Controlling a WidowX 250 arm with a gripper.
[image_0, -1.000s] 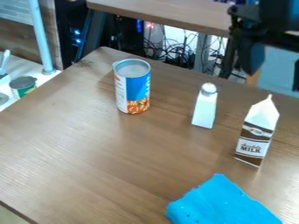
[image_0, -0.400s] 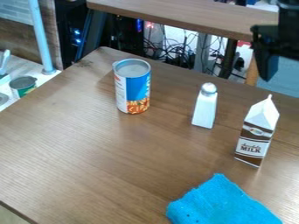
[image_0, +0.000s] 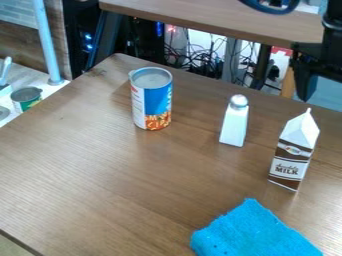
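Observation:
At the upper right edge of the camera view, the black gripper (image_0: 324, 57) hangs beyond the table's far edge, above and behind a milk carton (image_0: 291, 152). It stands open, its left finger pointing down and its right side cut off by the frame. The brown and white carton is upright. To its left stands a white shaker (image_0: 234, 122) with a rounded silver top. A blue-labelled can (image_0: 151, 100) is upright farther left. A bright blue cloth (image_0: 254, 232) lies rumpled at the bottom right. The gripper touches none of these.
The brown wooden table (image_0: 107, 165) carries these things. Behind it are a second tabletop (image_0: 214, 17) and tangled cables (image_0: 197, 60). At left, a small green can (image_0: 27, 99) sits on a white counter beside a light blue pole (image_0: 47, 42).
The gripper has shifted right and slightly down from its place a second ago, with little movement since the middle frame. A dark curved part now shows at the top edge. The table objects are unmoved.

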